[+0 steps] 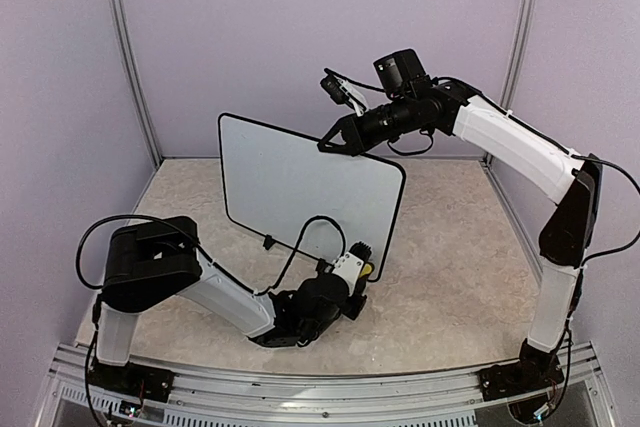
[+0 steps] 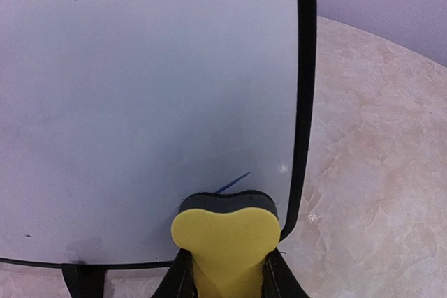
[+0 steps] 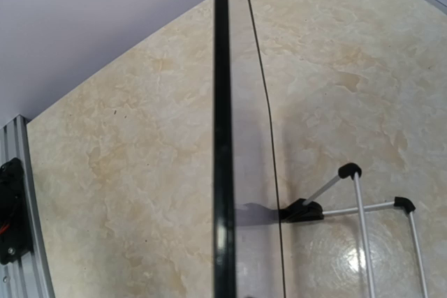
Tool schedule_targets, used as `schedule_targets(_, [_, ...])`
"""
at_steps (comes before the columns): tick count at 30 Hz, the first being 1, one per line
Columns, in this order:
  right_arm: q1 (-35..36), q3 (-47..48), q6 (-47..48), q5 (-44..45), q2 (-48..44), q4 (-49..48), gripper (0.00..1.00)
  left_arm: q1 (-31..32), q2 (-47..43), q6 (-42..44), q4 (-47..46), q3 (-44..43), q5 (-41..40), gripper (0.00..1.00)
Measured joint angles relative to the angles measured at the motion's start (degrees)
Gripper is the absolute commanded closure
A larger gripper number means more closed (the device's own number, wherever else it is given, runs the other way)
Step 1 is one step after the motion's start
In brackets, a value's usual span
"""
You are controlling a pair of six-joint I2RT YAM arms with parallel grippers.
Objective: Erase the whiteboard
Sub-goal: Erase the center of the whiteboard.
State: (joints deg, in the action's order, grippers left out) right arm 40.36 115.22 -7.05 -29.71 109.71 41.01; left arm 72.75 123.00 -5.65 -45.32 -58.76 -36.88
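The whiteboard (image 1: 300,187) stands upright in the middle of the table (image 1: 460,267), turned at an angle, with its face toward the left arm. The right gripper (image 1: 335,142) is up at the top edge of the board, and its claw is pinched narrow on the thin black frame. From the right wrist camera one looks straight down along this frame; behind the board a thin metal stand (image 3: 363,207) with black caps rests on the table.

The left gripper (image 2: 227,280) is low, near the bottom right corner of the board. Its claw is closed tight on an eraser (image 2: 227,235) with a yellow body and a black pad, and the pad touches the white surface. Almost all the surface is clean. Just above the eraser one short blue stroke (image 2: 234,181) is there, too small to read as any letter.
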Motion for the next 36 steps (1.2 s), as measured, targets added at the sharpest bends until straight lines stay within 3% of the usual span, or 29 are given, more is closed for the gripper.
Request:
schedule_targets(26, [0.0,-0.8,1.0,-1.5,-0.4,-0.5,1.00,-0.3,-0.3,3.2,0.5,-1.8,-0.4,1.00])
schedule_targets(36, [0.0,-1.3,0.8,-1.6,-0.5,-1.4,1.00,-0.7,-0.4,-0.2,-1.3,-0.3,0.2,1.00])
